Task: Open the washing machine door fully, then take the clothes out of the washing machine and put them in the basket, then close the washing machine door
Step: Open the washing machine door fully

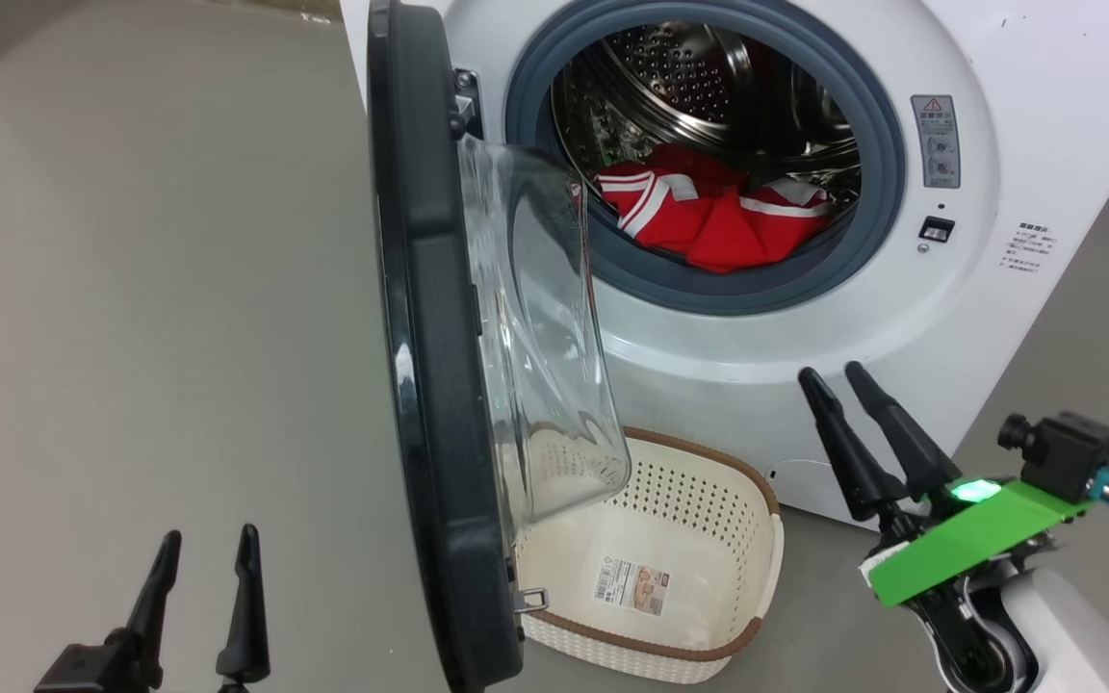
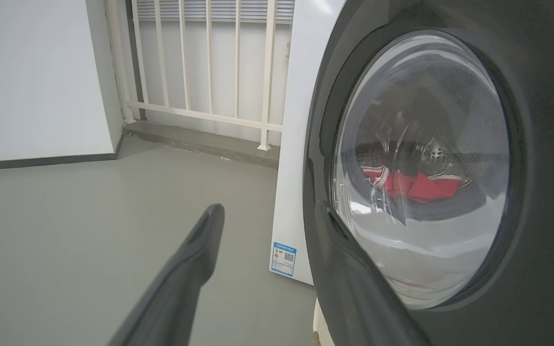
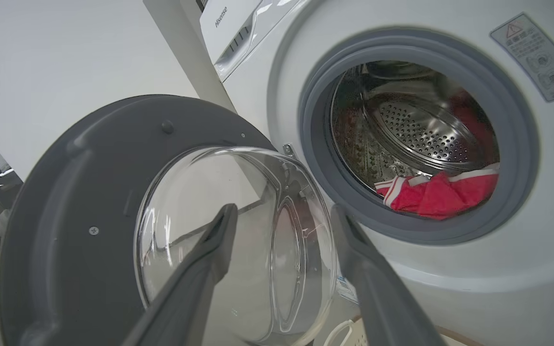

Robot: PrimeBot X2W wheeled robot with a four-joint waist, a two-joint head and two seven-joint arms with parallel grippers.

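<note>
The white washing machine [image 1: 1017, 318] stands ahead with its black-rimmed door [image 1: 429, 385] swung out edge-on toward me, glass bowl bulging to the right. Red clothes [image 1: 709, 217] with white stripes lie at the front of the steel drum, and the right wrist view has the clothes [image 3: 443, 194] in it too. The cream basket [image 1: 699, 568] sits on the floor under the door, holding only its paper label. My left gripper [image 1: 208, 541] is open at the lower left, outside the door [image 2: 536, 192]. My right gripper [image 1: 832, 373] is open, low before the machine's front.
Grey floor [image 1: 131, 337] spreads to the left of the door. A white railing [image 2: 195, 72] and wall stand behind the machine's side, which bears a small blue label [image 2: 283, 259]. The door [image 3: 65, 221] blocks the way between my two arms.
</note>
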